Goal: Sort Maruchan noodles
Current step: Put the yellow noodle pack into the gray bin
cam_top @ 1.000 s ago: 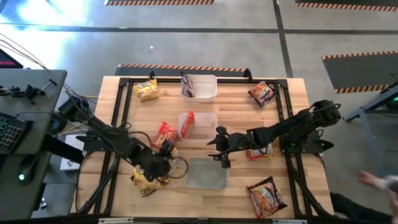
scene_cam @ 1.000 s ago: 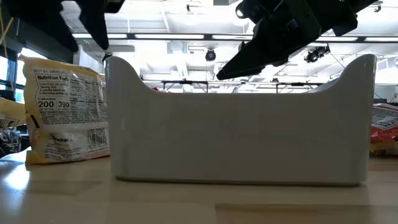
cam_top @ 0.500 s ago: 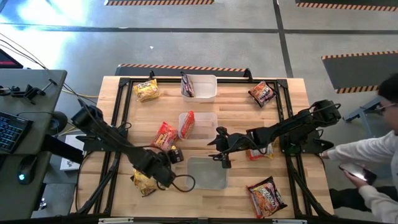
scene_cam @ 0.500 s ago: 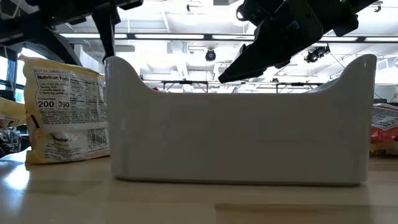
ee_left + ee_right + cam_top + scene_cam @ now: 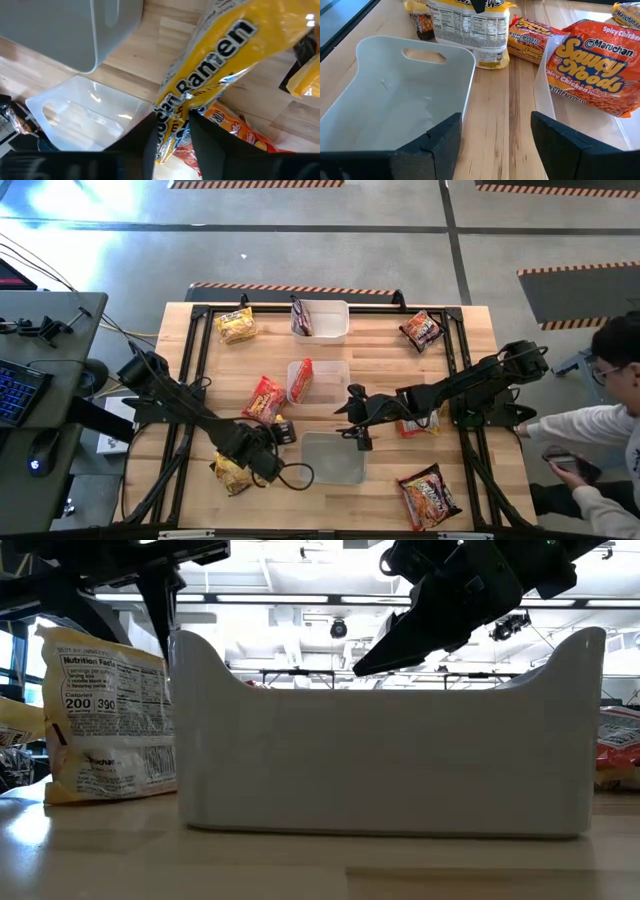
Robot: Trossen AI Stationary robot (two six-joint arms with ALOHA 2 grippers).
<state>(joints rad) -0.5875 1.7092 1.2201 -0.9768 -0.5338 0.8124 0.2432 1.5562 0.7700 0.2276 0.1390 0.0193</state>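
Note:
A yellow Maruchan noodles packet stands on its lower edge at the table's near left, beside the near clear tub. My left gripper is shut on it from above. My right gripper hangs open over the near tub's far rim and holds nothing. More packets lie around: a red one, a yellow one at the far left, a maroon one at the far right and an orange one at the near right. My left gripper pinches the yellow packet between its two fingers at the packet's upper edge. The fingers come from above, slanting down, and lie across that edge. The packet stands nearly upright, with its lower edge on the table.
The middle tub holds a red packet on edge, and the far tub holds a dark one. Another packet lies under the right arm. A person sits off the table's right edge.
My left gripper has gone down and toward the near edge over the yellow packet, rolling as it went. The packet's top has tipped a little, while its lower edge stays on the table.

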